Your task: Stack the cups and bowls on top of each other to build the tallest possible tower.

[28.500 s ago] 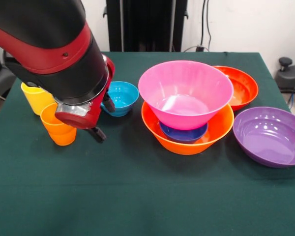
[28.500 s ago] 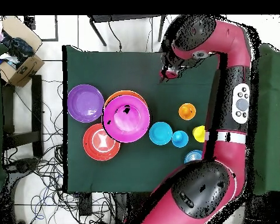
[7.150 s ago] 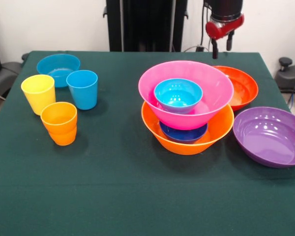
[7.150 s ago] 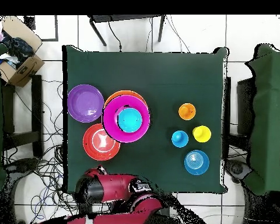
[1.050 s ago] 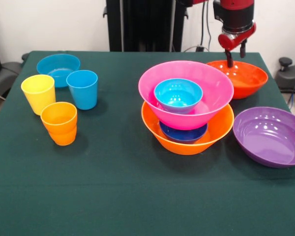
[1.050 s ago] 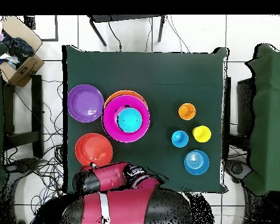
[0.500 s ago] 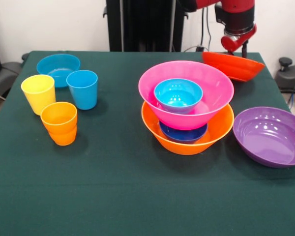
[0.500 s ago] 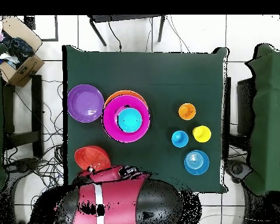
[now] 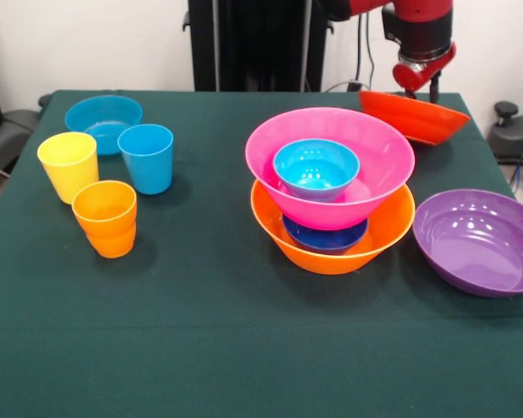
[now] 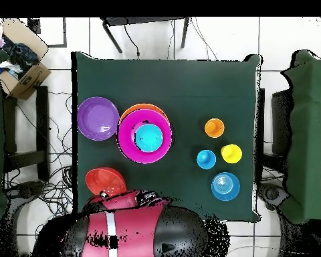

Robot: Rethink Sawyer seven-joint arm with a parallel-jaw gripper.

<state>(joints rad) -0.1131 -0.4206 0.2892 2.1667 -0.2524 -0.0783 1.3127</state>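
The wide red-orange bowl (image 9: 416,115) is lifted off the cloth and tilted, where earlier it sat flat behind the pile; over the last half second almost nothing is changed. It is held at its far rim by the gripper (image 9: 422,85), whose fingers are closed on that rim, and it hangs beside the large pink bowl (image 9: 329,165), apart from it. Both views show the tilt, but only the front view the grip; in the overhead view the same bowl (image 10: 104,181) is seen as a red oval at the table's corner, half covered by the arm (image 10: 123,231), and the gripper is hidden there. The tower (image 9: 331,196) is seen in the right half of the green table (image 9: 200,331): large orange bowl (image 9: 331,233) as base, small dark blue bowl (image 9: 324,236) showing under the pink one, small teal bowl (image 9: 315,168) nested inside the pink. From overhead the dark blue bowl is covered and only a crescent of the orange base is visible. The wide purple bowl (image 9: 479,241) lies just beside the pile, its right edge cut off in the front view. Well apart on the left are grouped the yellow cup (image 9: 68,165), light blue cup (image 9: 146,158), orange cup (image 9: 105,218) and the shallow light blue bowl (image 9: 104,121). A cardboard box (image 10: 21,60) is noted off the table overhead.
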